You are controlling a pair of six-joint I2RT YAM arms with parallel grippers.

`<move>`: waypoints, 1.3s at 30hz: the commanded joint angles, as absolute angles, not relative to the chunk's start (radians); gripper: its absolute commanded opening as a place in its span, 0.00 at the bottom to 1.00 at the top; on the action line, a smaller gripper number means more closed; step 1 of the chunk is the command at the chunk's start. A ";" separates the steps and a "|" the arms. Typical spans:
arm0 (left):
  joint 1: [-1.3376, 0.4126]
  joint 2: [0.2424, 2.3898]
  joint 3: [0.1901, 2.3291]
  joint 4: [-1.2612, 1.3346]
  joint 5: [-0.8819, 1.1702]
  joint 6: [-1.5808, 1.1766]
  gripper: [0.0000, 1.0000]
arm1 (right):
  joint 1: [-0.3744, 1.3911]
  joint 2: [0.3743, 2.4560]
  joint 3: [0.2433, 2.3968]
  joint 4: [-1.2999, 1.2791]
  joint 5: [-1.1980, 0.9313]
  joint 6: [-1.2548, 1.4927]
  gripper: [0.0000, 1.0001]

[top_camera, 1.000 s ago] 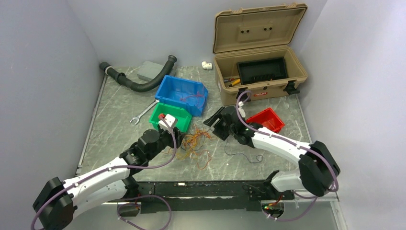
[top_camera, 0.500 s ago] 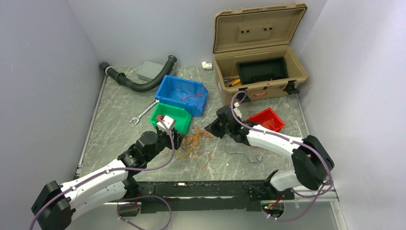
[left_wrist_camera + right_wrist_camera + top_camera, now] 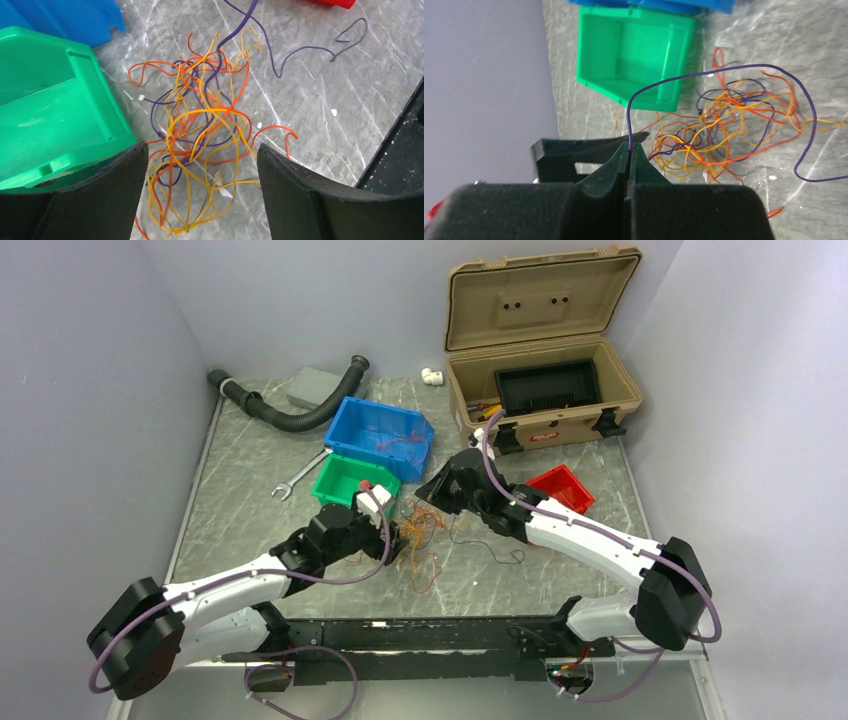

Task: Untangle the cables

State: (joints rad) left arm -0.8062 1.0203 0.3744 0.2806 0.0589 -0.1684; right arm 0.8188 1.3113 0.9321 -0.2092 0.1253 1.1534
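**Between the left jaws, the tangle; in the right jaws, one strand**

The left jaws stand wide apart, holding nothing, over the cables [image 3: 205,135]. These form an orange, yellow and red knot on the surface [image 3: 320,100], its long axis running away from those jaws. Just beside one finger sits the green bin [image 3: 45,100]. The right jaws are closed on a purple wire [image 3: 719,70], which rises from their tips and arches over the knot. Beyond, the blue bin [image 3: 372,458] holds a few reddish wires.

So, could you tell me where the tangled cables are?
Top view: the cables lie on the table, just right of the green bin, beneath the open left gripper.
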 commanded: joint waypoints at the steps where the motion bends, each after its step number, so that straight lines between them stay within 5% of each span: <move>1: -0.803 1.096 0.450 0.320 0.155 -0.155 0.82 | 0.852 1.283 0.980 -0.186 0.116 1.054 0.00; 7: -0.803 1.310 0.591 0.165 0.149 -0.150 0.74 | 0.860 1.207 0.977 -0.205 0.137 1.009 0.00; 18: -0.794 1.529 0.745 -0.032 0.058 -0.169 0.68 | 0.838 0.913 1.132 -0.399 0.492 0.734 0.00; 29: -0.788 1.380 0.652 0.081 0.029 -0.171 0.68 | 0.800 0.933 1.372 -0.442 0.564 0.572 0.00; 39: -0.786 1.165 0.505 0.201 0.003 -0.173 0.71 | 0.702 0.933 1.365 -0.416 0.601 0.541 0.00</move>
State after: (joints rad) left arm -0.7895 1.2198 0.5323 0.1207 0.0208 -0.1699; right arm 0.7284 0.9443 1.3407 -0.4183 0.5732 0.5724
